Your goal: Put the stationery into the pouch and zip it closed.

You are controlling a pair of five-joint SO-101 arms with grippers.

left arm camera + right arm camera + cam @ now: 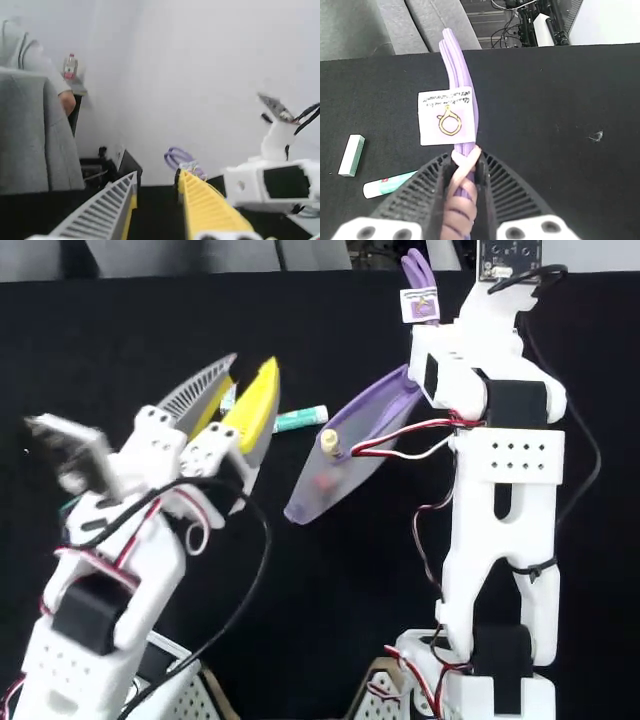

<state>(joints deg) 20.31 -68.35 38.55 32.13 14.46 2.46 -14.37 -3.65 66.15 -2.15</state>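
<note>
Your right gripper [462,164] pinches the purple pouch [345,465] by its far end, seemingly to present it to your left gripper [248,375], hovering spread and empty.

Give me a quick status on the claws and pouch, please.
Left claw open, empty, raised. Right claw shut on pouch, holding it up. Glue stick and eraser on table, not yet in.

- Part of the pouch [345,455] is hidden behind the right arm [500,440].
- One end of the glue stick [302,418] is covered by the left gripper [250,362].
- Print on the tag [446,118] is too small to read.
- The left arm's wrist camera [65,445] is blurred.
</note>
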